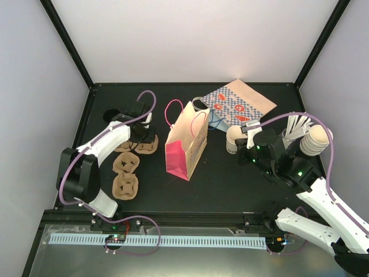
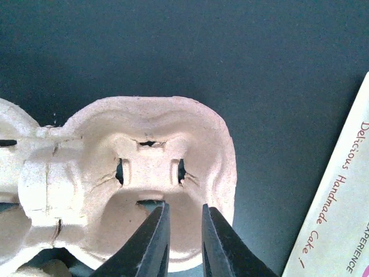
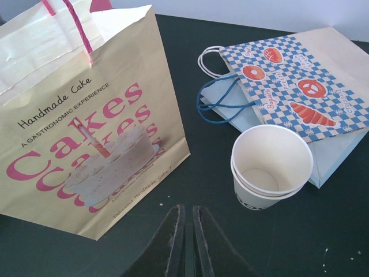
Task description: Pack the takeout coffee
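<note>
The takeout coffee cup (image 3: 271, 167), white with dark print low on its side and a cream inside, stands upright and empty next to the flat blue checked bag (image 3: 300, 86). A second rim shows just below its rim. In the top view the cup (image 1: 233, 138) is right of the pink bag (image 1: 185, 144), which stands open. My right gripper (image 3: 188, 209) is shut and empty, high over the table between the bag (image 3: 86, 133) and the cup, touching neither; it also shows from above (image 1: 249, 145). My left gripper (image 2: 184, 208) is narrowly open over a cardboard cup carrier (image 2: 144, 173), holding nothing.
More cardboard carriers (image 1: 125, 173) lie in front of the left gripper (image 1: 143, 135). A stack of cream paper cups (image 1: 314, 140) and white sticks (image 1: 297, 124) stand at the far right. A small black round cup (image 1: 109, 115) sits at the back left.
</note>
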Controlling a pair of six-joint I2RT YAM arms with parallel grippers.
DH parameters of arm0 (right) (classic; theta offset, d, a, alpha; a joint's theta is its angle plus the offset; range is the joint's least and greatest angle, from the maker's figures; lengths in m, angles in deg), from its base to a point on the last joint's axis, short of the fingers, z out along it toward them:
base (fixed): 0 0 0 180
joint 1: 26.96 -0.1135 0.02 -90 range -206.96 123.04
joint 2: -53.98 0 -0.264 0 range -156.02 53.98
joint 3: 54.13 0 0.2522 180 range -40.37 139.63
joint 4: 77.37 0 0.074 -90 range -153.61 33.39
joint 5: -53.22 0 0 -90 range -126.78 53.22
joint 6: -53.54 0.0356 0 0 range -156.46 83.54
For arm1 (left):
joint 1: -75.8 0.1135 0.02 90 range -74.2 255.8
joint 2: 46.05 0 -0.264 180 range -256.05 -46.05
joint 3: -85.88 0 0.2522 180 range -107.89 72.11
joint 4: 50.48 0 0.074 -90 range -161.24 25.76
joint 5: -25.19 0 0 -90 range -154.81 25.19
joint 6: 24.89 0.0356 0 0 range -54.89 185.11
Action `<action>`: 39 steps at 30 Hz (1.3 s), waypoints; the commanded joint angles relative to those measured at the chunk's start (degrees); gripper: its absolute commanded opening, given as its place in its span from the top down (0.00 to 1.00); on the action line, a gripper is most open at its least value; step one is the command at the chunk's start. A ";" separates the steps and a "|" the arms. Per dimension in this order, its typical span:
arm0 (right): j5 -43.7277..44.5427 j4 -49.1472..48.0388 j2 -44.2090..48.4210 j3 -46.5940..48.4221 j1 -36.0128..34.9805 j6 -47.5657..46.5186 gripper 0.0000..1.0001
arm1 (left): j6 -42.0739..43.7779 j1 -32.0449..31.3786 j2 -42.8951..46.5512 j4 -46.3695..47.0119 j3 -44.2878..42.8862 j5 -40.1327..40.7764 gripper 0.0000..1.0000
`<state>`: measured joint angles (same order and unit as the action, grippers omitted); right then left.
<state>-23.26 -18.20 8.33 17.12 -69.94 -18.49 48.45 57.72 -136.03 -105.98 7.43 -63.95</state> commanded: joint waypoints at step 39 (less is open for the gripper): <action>-1.21 -0.40 0.18 -0.78 0.28 0.49 0.90 | -0.65 -1.16 -5.78 -0.74 -2.35 -2.18 0.81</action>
<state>-24.75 -18.16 8.33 17.01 -69.94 -18.14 48.18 56.91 -144.31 -104.36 7.36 -67.58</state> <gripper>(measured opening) 0.098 0.206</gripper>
